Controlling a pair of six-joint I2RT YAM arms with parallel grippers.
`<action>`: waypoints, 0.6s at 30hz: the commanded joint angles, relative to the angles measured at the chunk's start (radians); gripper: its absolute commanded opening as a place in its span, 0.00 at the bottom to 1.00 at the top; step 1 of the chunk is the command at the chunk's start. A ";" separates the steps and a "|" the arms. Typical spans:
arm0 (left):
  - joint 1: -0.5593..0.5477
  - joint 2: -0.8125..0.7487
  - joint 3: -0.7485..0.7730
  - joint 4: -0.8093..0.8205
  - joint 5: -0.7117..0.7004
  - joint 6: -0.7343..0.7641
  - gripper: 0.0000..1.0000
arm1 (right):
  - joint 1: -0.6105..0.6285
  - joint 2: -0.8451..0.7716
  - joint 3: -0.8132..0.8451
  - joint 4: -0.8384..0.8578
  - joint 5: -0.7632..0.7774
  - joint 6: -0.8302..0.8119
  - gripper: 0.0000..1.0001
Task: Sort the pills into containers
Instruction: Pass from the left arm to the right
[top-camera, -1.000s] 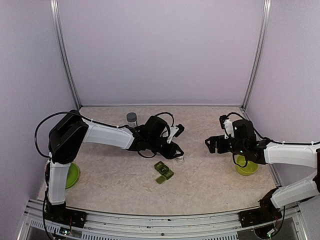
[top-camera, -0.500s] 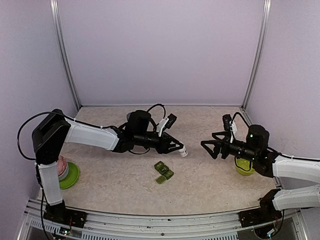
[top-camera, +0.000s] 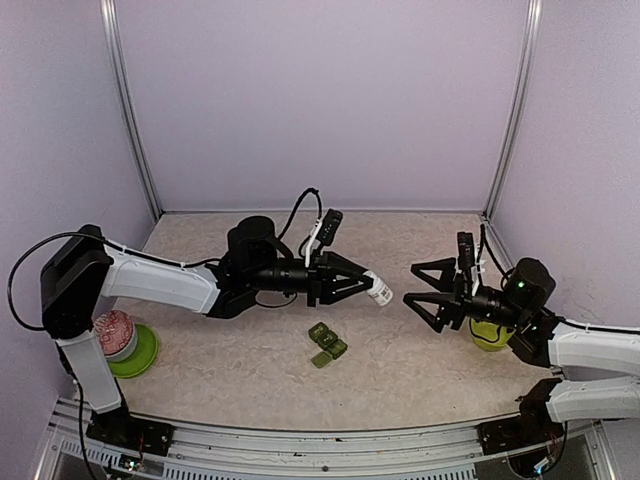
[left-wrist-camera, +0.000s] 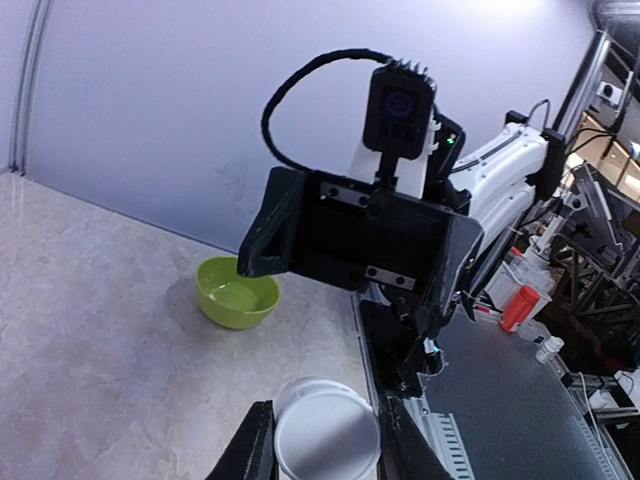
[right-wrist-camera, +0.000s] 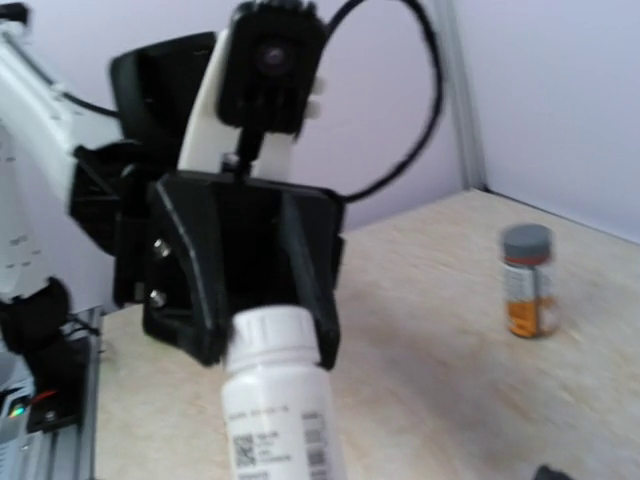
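left tool (top-camera: 372, 286): clamped tight on a white bottle (top-camera: 379, 290), held up off the worktop (top-camera: 420, 370)
white bottle: lying sideways in the grip, free end poking out past the fingertips toward the other arm; from the right wrist camera you can see a printed label on it
right tool (top-camera: 413, 285): jaws spread wide, nothing in them, pointed straight at the bottle and just short of it, no contact that I can see
pill box (top-camera: 327, 346): small dark green strip, sitting on the worktop between the two arms, a bit nearer the front edge than the bottle, nothing touching it; can't tell if the lids are up or down
right bowl (top-camera: 490, 336): lime green, on the worktop right behind the right arm's wrist, partly hidden
left bowl (top-camera: 141, 351): also lime green, far left by the left arm's base, with a reddish jar (top-camera: 114, 334) in it
grey-capped bottle (right-wrist-camera: 527, 280): standing upright on the worktop, well apart from the handoff, only shows in the right wrist view
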 joint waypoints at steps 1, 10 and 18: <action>-0.010 -0.039 -0.034 0.229 0.059 -0.104 0.10 | 0.066 -0.008 0.021 0.050 0.007 -0.036 0.90; -0.042 -0.029 -0.070 0.407 0.064 -0.185 0.10 | 0.191 0.010 0.050 0.097 0.147 -0.081 0.86; -0.056 -0.008 -0.098 0.494 0.044 -0.208 0.09 | 0.231 0.067 0.094 0.116 0.181 -0.098 0.81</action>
